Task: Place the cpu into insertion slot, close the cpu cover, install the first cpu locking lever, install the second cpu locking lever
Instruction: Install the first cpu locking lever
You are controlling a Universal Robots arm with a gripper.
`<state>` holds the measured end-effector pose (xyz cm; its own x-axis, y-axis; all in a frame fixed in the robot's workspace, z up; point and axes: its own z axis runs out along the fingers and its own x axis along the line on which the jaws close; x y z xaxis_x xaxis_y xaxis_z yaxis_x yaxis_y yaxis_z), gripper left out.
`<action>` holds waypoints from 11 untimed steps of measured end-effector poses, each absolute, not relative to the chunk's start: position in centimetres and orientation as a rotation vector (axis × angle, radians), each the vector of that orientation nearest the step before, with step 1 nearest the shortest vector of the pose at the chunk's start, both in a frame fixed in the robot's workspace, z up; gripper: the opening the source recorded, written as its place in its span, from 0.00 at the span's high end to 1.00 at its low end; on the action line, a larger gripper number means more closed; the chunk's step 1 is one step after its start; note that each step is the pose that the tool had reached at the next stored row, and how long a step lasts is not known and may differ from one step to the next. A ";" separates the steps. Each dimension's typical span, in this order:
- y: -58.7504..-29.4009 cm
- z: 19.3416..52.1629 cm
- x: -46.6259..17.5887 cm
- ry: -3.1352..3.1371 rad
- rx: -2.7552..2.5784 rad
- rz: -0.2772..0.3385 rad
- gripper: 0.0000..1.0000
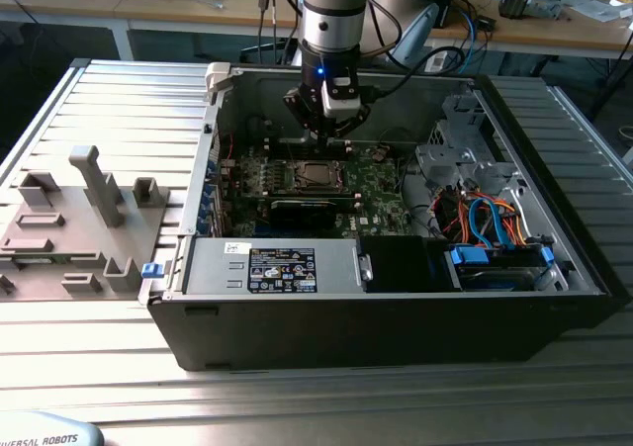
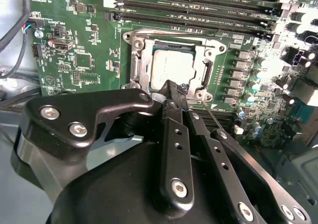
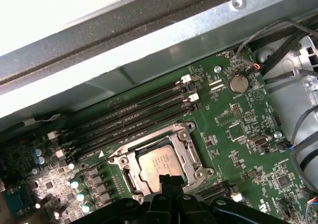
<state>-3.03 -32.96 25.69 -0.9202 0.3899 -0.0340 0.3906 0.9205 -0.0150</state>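
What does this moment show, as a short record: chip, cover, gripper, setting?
chip: small square cpu with silver-grey metal top, seated in the socket on the green motherboard
cover: thin silvery metal cpu cover frame, lying down around the chip
gripper: black gripper, fingers together, tips at the cover's edge, holding nothing
setting: open black computer case on a slatted metal table

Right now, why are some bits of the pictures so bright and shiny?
In the first wrist view, light washes out the case wall to white. In the second wrist view, glare whitens the green board at one edge, and the cpu gleams palely. In the exterior view, a blue light glows above the hand.
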 end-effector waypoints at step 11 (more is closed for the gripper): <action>-33.0 25.7 -3.0 3.055 0.588 -0.033 0.89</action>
<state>-3.03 -32.97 25.69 -0.9282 0.3705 -0.0340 0.3711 0.9285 -0.0150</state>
